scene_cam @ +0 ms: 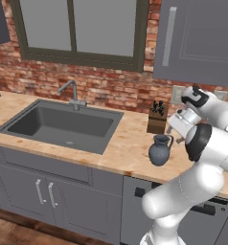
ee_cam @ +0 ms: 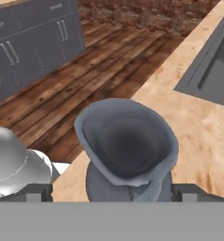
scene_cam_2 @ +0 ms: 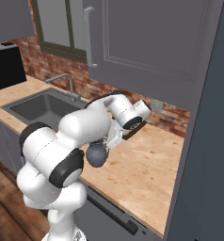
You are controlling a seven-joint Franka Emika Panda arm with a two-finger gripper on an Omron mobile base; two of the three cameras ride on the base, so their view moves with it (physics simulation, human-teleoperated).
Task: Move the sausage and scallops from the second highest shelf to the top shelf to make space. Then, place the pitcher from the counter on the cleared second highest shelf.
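Note:
The pitcher (scene_cam: 160,150), a dark blue-grey jug with a flared rim and a loop handle, stands upright on the wooden counter (scene_cam: 130,143) near its front edge. My gripper (scene_cam: 177,135) hovers just above and beside it. In the hand view I look down into the pitcher's mouth (ee_cam: 128,146). My gripper (ee_cam: 114,190) is open, one fingertip on each side of the jug and nothing clamped. From the right base view the pitcher (scene_cam_2: 97,156) sits below my gripper (scene_cam_2: 111,140). The sausage, the scallops and the top shelf are out of view.
A brown knife block (scene_cam: 157,118) stands right behind the pitcher against the brick wall. A grey sink (scene_cam: 63,125) with a faucet (scene_cam: 70,92) lies to the left. Upper cabinets (scene_cam_2: 147,42) hang overhead. A tall dark grey panel (scene_cam_2: 205,141) bounds the counter on the right.

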